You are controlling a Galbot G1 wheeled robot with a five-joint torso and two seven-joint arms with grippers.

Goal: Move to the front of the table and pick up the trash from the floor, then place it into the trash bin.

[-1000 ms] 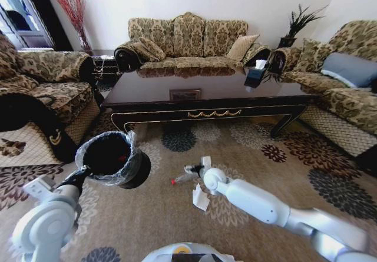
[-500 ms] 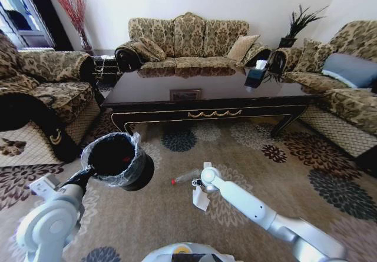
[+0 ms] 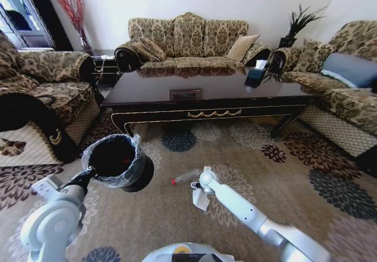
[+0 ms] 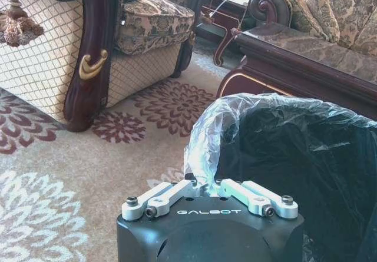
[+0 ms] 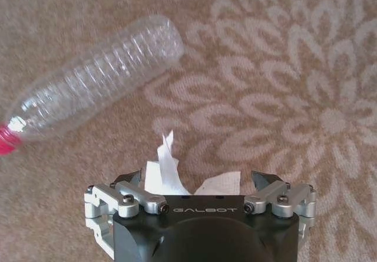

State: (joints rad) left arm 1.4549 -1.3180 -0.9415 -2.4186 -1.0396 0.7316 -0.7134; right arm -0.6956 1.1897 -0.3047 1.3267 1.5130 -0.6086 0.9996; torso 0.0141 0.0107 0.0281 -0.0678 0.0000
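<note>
My left gripper [image 4: 203, 182] is shut on the bag-lined rim of the black trash bin [image 3: 119, 159], [image 4: 294, 156], holding it tilted at my left front. On the patterned floor [image 3: 265, 173] a clear plastic bottle [image 3: 185, 176], [image 5: 100, 79] with a red cap [image 5: 6, 139] lies on its side. Beside it, nearer me, is crumpled white paper [image 3: 201, 199], [image 5: 168, 171]. My right gripper [image 3: 196, 186], [image 5: 198, 182] hovers open right over the paper, one finger on either side of it. The dark table [image 3: 212, 100] stands beyond.
Patterned sofas surround the table: one behind it [image 3: 188, 41], one on the left [image 3: 41, 91], one on the right [image 3: 341, 79]. A tissue box [image 3: 255, 73] sits on the table. Open carpet stretches to the right of the trash.
My right arm has drawn back from the bottle towards me and now sits over the white paper. The bin in my left gripper has shifted slightly right.
</note>
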